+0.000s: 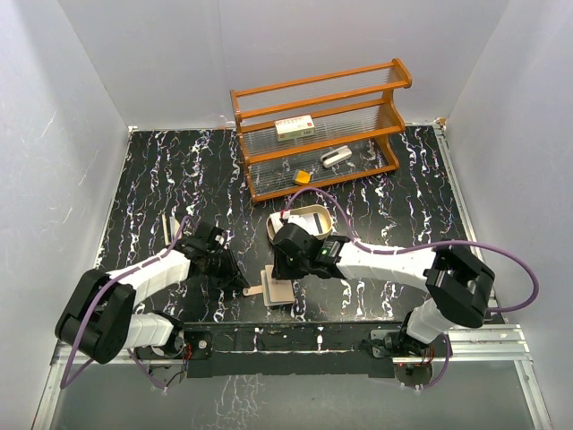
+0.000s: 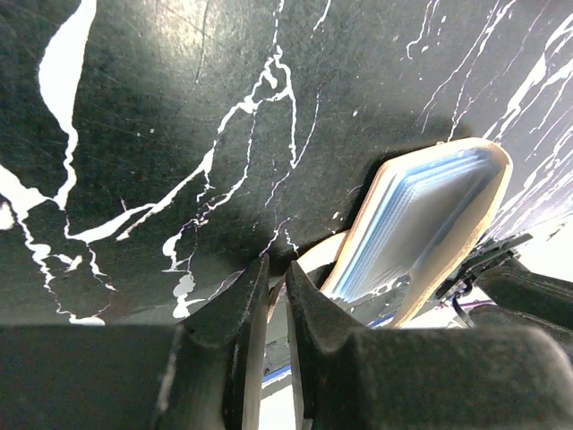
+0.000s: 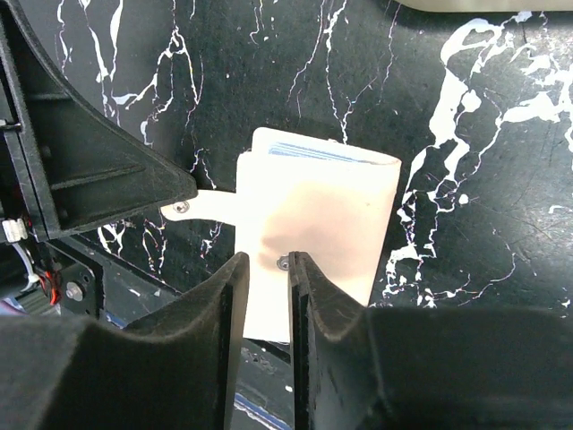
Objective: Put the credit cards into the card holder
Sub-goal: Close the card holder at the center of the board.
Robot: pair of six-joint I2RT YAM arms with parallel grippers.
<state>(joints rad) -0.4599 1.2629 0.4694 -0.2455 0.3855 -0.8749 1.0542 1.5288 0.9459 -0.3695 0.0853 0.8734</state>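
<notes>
**A:** How is this step done well?

**B:** It looks like work on the flap. The left gripper should draw the flap gently sideways. The right gripper should pin the body so the wallet does not slide on the desk.

**A:** What does the left gripper hold?

**B:** Its fingers are almost together, with only a thin slit between them, and the tips are at the flap's end. Whether they pinch the flap cannot be told.

**A:** Where is the wallet?

**B:** It lies folded on the desk between both grippers. Blue-edged layers show at its open end, but whether they are cards or pockets is unclear.

**A:** And the right gripper?

**B:** It is nearly closed too, with its tips over the wallet's face by the snap. Whether it presses or grips cannot be told.
</notes>
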